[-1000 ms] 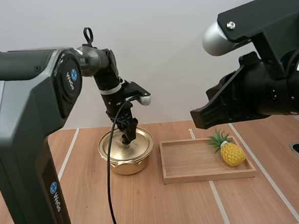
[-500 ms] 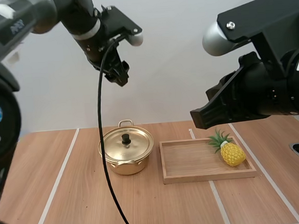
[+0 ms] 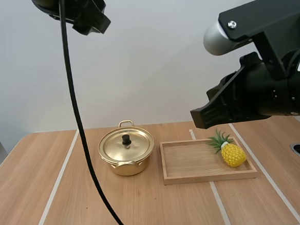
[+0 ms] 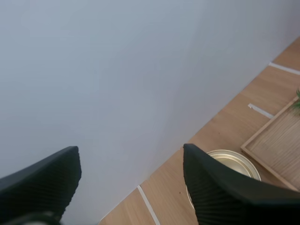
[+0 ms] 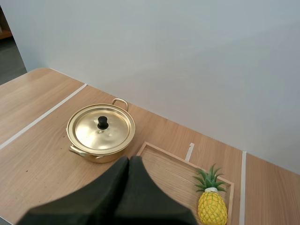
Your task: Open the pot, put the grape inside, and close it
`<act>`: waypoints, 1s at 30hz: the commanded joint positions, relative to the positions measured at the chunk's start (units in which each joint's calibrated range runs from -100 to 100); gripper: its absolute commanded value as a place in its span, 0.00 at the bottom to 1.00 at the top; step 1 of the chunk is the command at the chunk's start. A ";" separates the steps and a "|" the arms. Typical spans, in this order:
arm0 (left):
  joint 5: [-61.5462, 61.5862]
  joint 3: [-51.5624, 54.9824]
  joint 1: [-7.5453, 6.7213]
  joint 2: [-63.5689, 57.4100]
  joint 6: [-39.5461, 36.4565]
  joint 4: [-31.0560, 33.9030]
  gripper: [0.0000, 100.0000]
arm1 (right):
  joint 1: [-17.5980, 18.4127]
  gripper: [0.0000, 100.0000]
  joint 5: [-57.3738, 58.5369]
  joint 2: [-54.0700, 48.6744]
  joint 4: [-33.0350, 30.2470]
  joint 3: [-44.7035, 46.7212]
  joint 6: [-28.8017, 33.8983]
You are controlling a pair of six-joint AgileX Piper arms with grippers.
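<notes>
In the high view my left gripper (image 3: 95,23) is hanging high over the table (image 3: 146,210), off toward 11 o'clock from the pot (image 3: 124,167) and well apart from it; from this angle I cannot tell how its fingers are standing. The pot is sitting on the table with its lid (image 3: 126,146) lying on it, the black knob (image 3: 126,139) standing upright in the middle. Just beside the pot, at its 3 o'clock, the wooden tray (image 3: 195,163) is lying flat, and a toy pineapple (image 3: 231,154) (yellow body, green crown) is resting at the tray's 3 o'clock end. My right gripper (image 3: 196,117) is hovering above the tray, clenched on nothing.

In the left wrist view the left gripper (image 4: 129,154) is standing released, ribbed faces turned to each other with nothing between them. Past one of its fingers (image 4: 211,187) the lid (image 4: 232,159) is showing, with the tray (image 4: 276,145) beyond it.

In the right wrist view the right gripper (image 5: 129,161) is lying closed as one dark wedge over the tray's (image 5: 178,176) near end. The pot (image 5: 101,133) is sitting toward 10 o'clock from the wedge's tip, lid on, and the pineapple (image 5: 212,206) toward 4 o'clock.
</notes>
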 commanded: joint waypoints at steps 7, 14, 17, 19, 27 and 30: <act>0.00 -0.22 -0.13 -11.85 -6.49 0.54 1.00 | 0.05 0.00 0.00 -0.63 -0.02 0.21 0.94; 0.00 -0.22 -0.13 -21.45 -7.56 -0.74 0.00 | 0.05 0.00 0.00 -0.63 -0.02 0.21 5.09; 0.00 -0.22 -0.13 -25.50 -8.52 -2.08 0.00 | 0.05 0.00 0.00 -0.63 0.09 0.21 6.31; 0.00 0.61 -0.05 -27.92 -9.25 -2.49 0.00 | 0.05 0.00 0.00 -0.63 0.09 0.21 6.90; -6.68 17.71 -0.05 -38.38 -14.05 -0.44 0.00 | 0.05 0.00 0.00 -1.18 -0.03 0.21 12.14; -15.92 26.95 0.04 -41.53 -18.81 2.42 0.00 | -0.31 0.00 0.00 -2.98 -1.45 0.21 13.97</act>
